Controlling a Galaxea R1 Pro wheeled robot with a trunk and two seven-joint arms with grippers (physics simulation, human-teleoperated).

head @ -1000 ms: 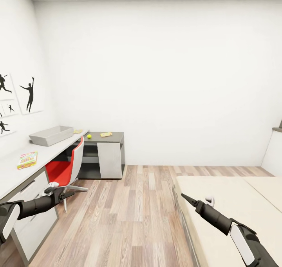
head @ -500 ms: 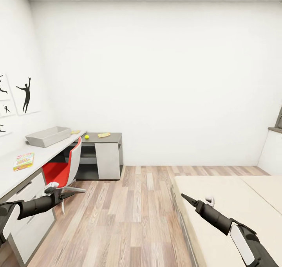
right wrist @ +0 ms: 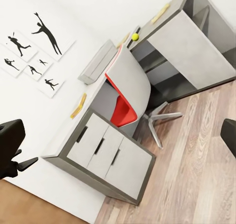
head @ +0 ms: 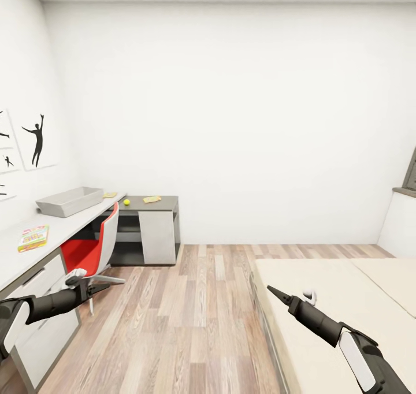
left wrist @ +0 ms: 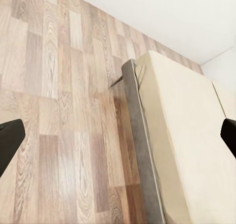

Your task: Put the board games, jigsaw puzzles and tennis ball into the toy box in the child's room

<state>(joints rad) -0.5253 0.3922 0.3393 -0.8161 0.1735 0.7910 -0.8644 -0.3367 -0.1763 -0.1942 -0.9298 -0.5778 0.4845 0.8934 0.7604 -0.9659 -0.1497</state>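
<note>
Both grippers, left gripper (head: 95, 287) and right gripper (head: 276, 293), wide-fingered and empty mid-room, toy box (head: 70, 201), tennis ball (head: 126, 202), board game (head: 33, 238) far left on table (head: 11, 261); risk of clipping red chair (head: 95, 244) or bed (head: 323, 301) edge.

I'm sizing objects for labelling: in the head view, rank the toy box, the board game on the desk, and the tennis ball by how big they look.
1. Toy box, clearly largest.
2. Board game, smaller, though it lies nearer the camera.
3. Tennis ball, smallest, a tiny dot.
</note>
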